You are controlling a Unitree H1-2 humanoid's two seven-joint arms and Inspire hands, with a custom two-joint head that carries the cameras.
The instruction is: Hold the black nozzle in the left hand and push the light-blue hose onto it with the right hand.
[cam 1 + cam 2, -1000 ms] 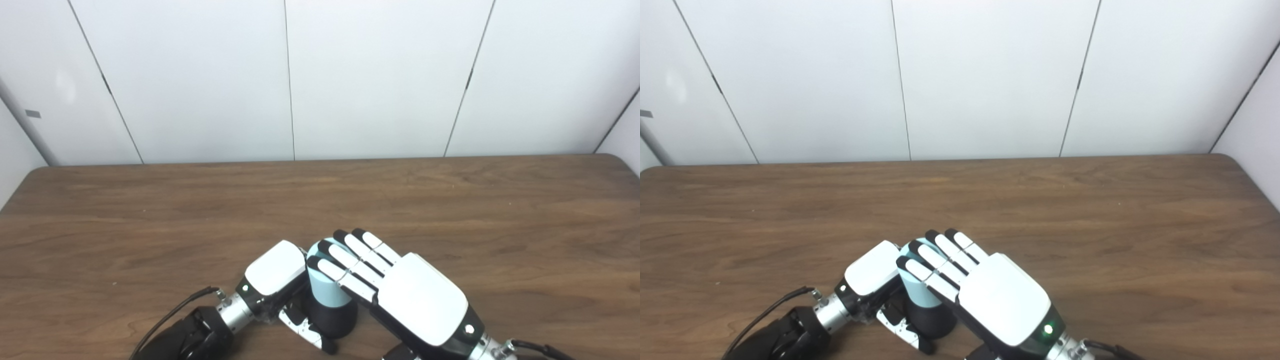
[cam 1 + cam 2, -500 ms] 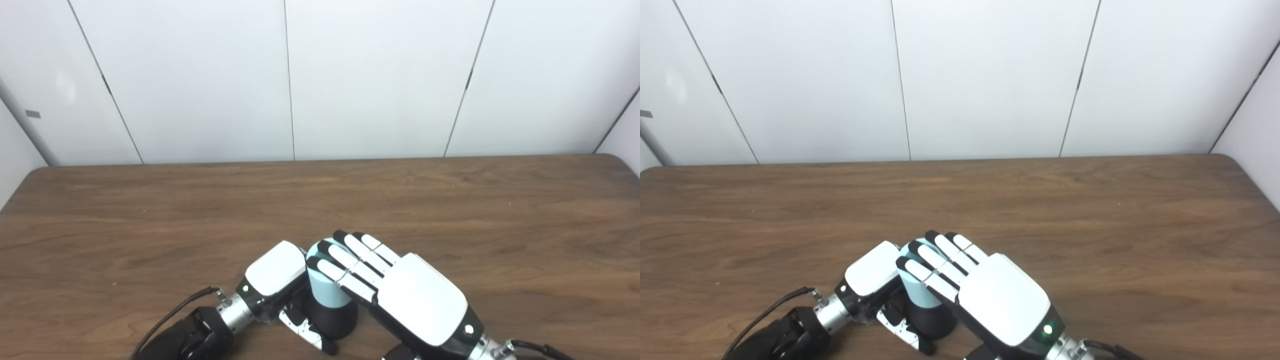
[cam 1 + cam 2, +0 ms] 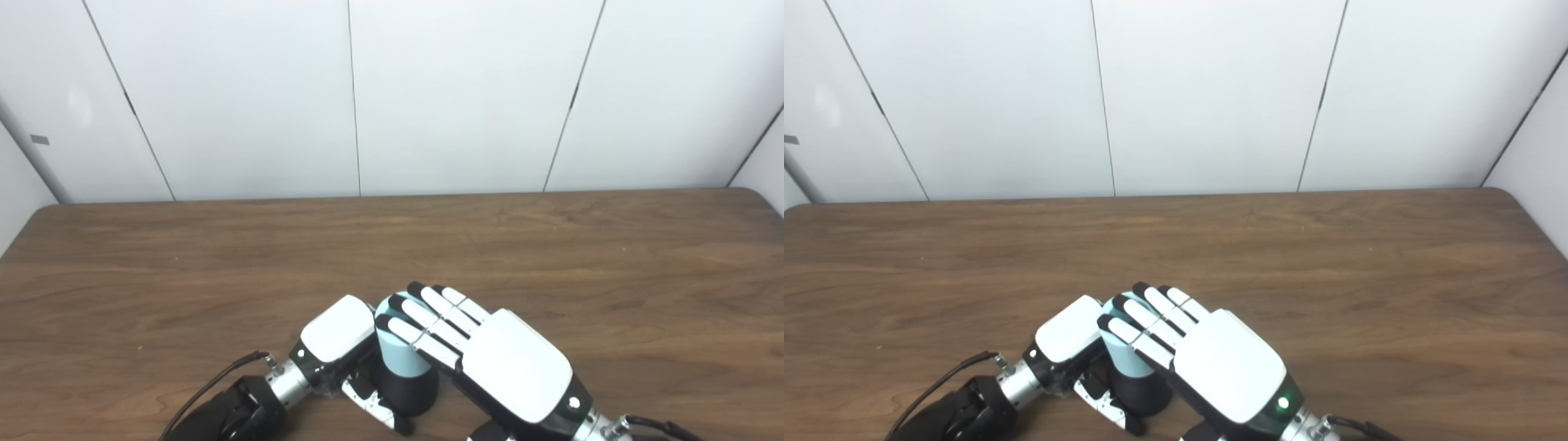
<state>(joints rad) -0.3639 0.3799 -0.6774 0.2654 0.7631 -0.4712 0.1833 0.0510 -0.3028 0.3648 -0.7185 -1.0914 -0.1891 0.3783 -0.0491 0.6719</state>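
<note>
The black nozzle (image 3: 411,393) stands upright on the wooden table (image 3: 184,275) near its front edge. The light-blue hose (image 3: 397,357), a short cylinder, sits on top of it. My left hand (image 3: 335,329) wraps the nozzle from the left, its thumb showing low in front; its fingers behind the nozzle are hidden. My right hand (image 3: 496,358) comes in from the right with straight fingers (image 3: 422,321) lying flat across the hose's top, gripping nothing. The hose's top face is mostly covered.
A black cable (image 3: 211,383) runs from the left wrist toward the bottom edge. White wall panels (image 3: 465,92) stand behind the table's far edge.
</note>
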